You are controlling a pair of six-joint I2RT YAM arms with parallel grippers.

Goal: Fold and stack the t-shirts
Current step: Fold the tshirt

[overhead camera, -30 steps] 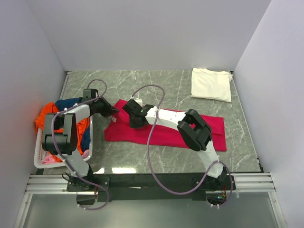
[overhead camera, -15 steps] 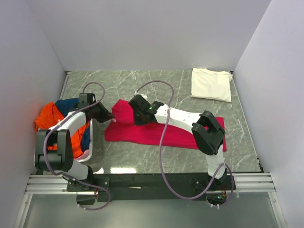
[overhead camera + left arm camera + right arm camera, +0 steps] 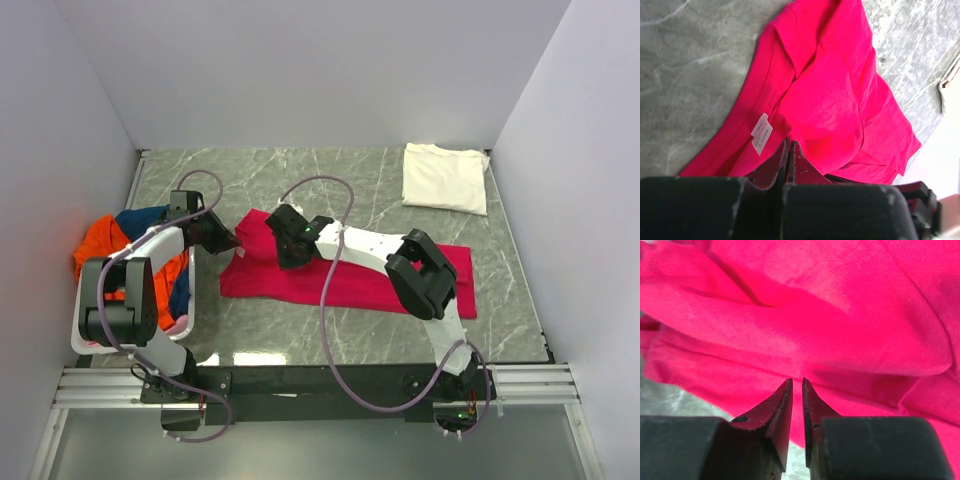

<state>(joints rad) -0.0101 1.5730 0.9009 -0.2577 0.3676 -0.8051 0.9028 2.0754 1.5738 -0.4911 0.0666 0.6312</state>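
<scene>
**A:** What is the left tool (image 3: 788, 150) doing?

**B:** It is clenched, tips pressed tight together right at the cloth of the crimson t-shirt (image 3: 270, 280), just beside the white neck label (image 3: 761, 132). I cannot tell whether any cloth is caught between the tips.

**A:** And the right tool (image 3: 796, 385)?

**B:** It is released, with a narrow slit between its fingers and nothing in it. It hangs low over a rumpled fold of the same shirt, near the end where the left tool is.

**A:** Where does that shirt lie?

**B:** Across the middle of the bench (image 3: 300, 340), stretched lengthwise from near the left edge towards the right edge. The left end is bunched up and the right end lies flatter.

**A:** The other shirts?

**B:** A cream-white t-shirt (image 3: 445, 178) lies folded in the far right corner, well apart from both tools. At the left edge stands a white basket (image 3: 192, 305), with an orange t-shirt (image 3: 95, 245) and a navy t-shirt (image 3: 140, 217) heaped in it and spilling over its far rim
</scene>
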